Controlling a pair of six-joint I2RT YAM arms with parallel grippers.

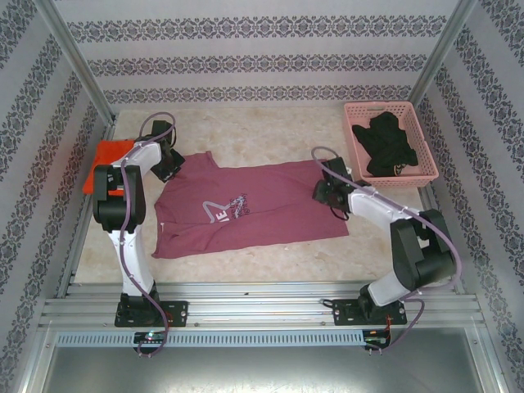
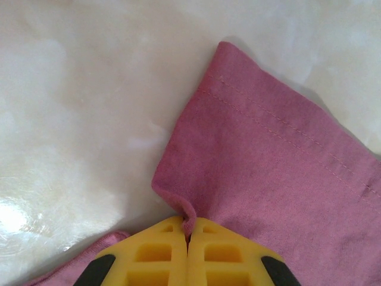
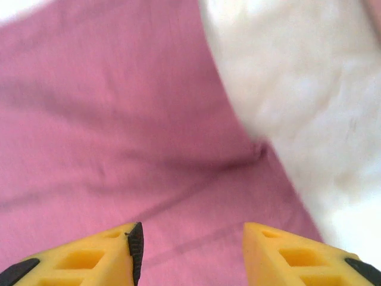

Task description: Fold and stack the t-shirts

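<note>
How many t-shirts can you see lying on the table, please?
2. The maroon t-shirt is spread at the centre; the orange t-shirt lies at the left edge, partly behind the left arm. The pink basket's dark clothing may hide more.

The left arm point(image 1: 124, 214) reaches to the upper left of the top view, and the left gripper point(image 2: 187, 235) is pinched together on the maroon shirt point(image 2: 268, 167). The right gripper point(image 3: 190, 253), right of centre, has its jaws apart.

Open along the far table point(image 1: 270, 135) strip; blocked far right by pink basket point(image 1: 378, 106); narrowed far left by orange t-shirt point(image 1: 110, 150) at the edge.
</note>
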